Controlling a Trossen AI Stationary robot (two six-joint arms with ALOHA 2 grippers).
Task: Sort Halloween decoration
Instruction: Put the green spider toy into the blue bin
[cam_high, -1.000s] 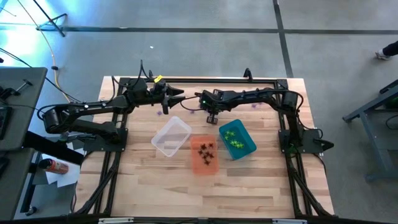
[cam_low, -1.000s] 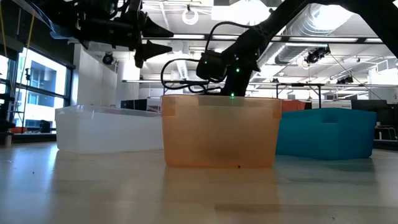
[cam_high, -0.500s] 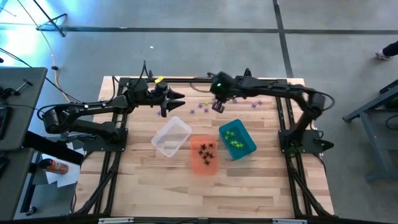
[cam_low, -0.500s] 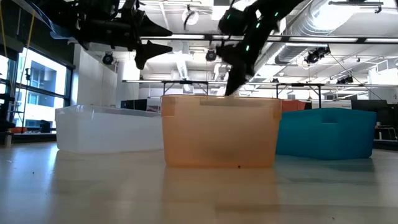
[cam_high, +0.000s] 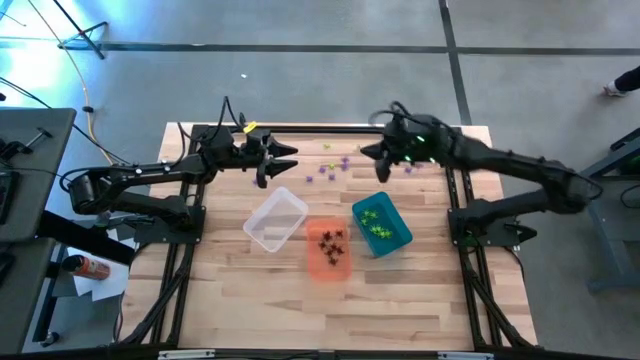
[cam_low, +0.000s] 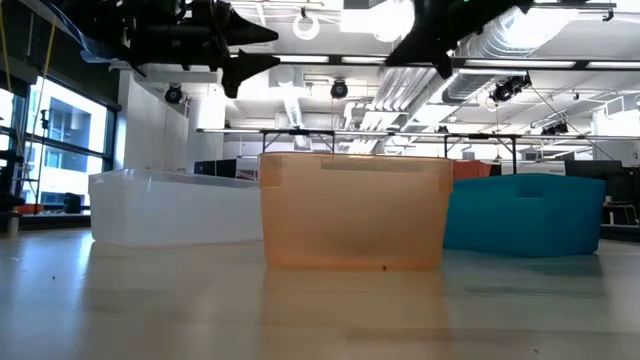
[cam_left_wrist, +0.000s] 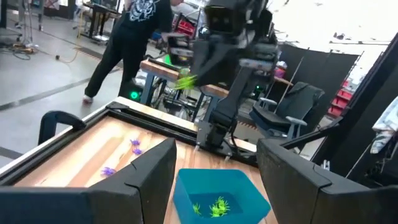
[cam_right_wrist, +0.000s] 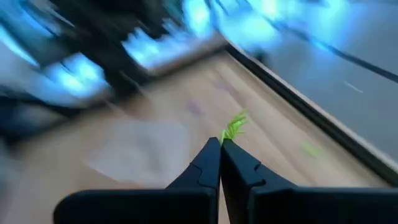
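Right tool clenched on green spider trinket, pinched at its tips | likely light, springy, slip-prone legs; grip the body | teal bin below-behind | left tool released, waiting.

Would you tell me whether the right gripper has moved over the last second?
Yes: the right gripper has swung from beside the orange bin toward the table's far edge, beyond the teal bin.

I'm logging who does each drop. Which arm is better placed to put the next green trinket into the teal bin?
The right. Its tool is shut on a green trinket and hangs just beyond the teal bin; the left tool is open, empty, nearer the clear bin.
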